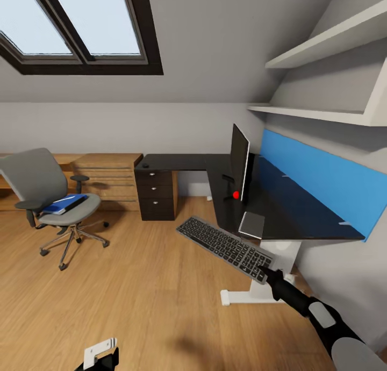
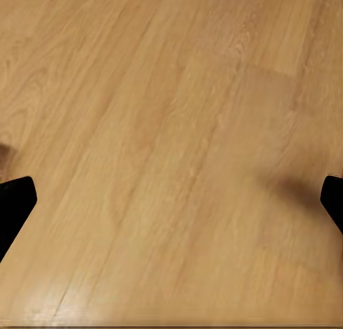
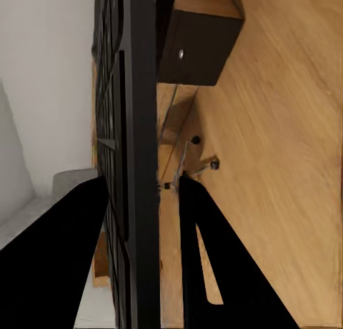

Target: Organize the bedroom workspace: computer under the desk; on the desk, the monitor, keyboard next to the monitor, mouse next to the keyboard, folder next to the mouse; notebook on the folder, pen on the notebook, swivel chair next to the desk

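Starting at your far left in the head view, the swivel chair [image 1: 47, 199] stands on the wooden floor [image 1: 140, 290] well apart from the desk [image 1: 285, 209], and the blue folder [image 1: 64, 204] lies flat on its grey seat. Behind the chair a light wooden drawer unit [image 1: 107, 175] sits against the wall, touching the desk's black drawers [image 1: 156, 192]. Low in the same view your left gripper [image 1: 99, 355] hangs over bare floor; in the left wrist view its two dark fingertips [image 2: 16, 204] sit far apart at the picture's edges with nothing but floorboards between them, so its jaws stand wide open. Moving across, the keyboard [image 1: 224, 248] is held in the air, tilted, just in front of the desk's near corner and above the floor, not resting on the black top. Your right gripper [image 1: 267, 272] pinches its near end; the right wrist view shows the keyboard [image 3: 132, 157] edge-on between the two dark fingers [image 3: 214, 272], jaws closed on it. On the desk the monitor [image 1: 239, 162] stands upright, seen nearly edge-on, its red dot at the lower corner, with a small grey flat slab [image 1: 251, 224] lying near the desk's front edge and the blue back panel [image 1: 317, 177] beyond
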Robot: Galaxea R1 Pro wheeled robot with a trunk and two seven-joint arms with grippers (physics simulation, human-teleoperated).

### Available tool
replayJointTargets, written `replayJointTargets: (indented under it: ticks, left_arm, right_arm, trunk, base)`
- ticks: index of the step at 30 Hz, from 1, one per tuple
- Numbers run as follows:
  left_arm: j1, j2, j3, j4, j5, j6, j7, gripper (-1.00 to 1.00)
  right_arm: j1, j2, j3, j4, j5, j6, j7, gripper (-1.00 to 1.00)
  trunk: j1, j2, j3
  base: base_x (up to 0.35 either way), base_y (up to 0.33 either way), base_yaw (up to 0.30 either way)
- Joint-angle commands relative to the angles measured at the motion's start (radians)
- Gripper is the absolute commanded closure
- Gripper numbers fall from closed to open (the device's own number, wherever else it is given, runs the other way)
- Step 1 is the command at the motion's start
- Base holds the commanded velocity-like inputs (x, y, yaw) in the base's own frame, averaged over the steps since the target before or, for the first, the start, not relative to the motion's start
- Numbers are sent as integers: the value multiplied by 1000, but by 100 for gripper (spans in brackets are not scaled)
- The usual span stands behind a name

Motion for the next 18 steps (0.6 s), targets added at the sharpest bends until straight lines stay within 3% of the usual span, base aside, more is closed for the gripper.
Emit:
replayJointTargets:
  ticks: [1, 2, 5, 12, 15, 18]
  left_arm:
    - [0, 0, 0, 4, 10, 2, 2, -100]
    - [0, 0, 0, 8, 10, 2, 3, -100]
    - [0, 0, 0, 26, 10, -4, 3, -100]
    - [0, 0, 0, 36, 10, -63, 3, -100]
    - [0, 0, 1, 37, 11, -67, 2, -100]
    - [0, 0, 3, 37, 12, -68, 0, -100]
  right_arm:
    - [-1, 18, -5, -2, 21, -11, 0, 100]
    - [-1, 27, -4, -4, 32, -19, -2, 100]
    - [-2, 85, -2, -40, 68, -61, -33, 100]
    - [-2, 218, -1, -158, 81, -97, -165, 100]
    - [-2, 248, -1, -182, 80, -145, -178, 100]
    - [-2, 259, -1, -190, 77, -203, -182, 100]
  trunk:
    - [0, -1, -1]
    - [0, -1, -1]
    - [0, -1, -1]
    - [0, -1, -1]
    - [0, -1, -1]
    - [0, -1, -1]
  base:
    - [-3, 3, 0]
    - [-3, 2, 0]
    - [-1, 1, 0]
    - [0, 0, 0]
    - [0, 0, 0]
    - [0, 0, 0]
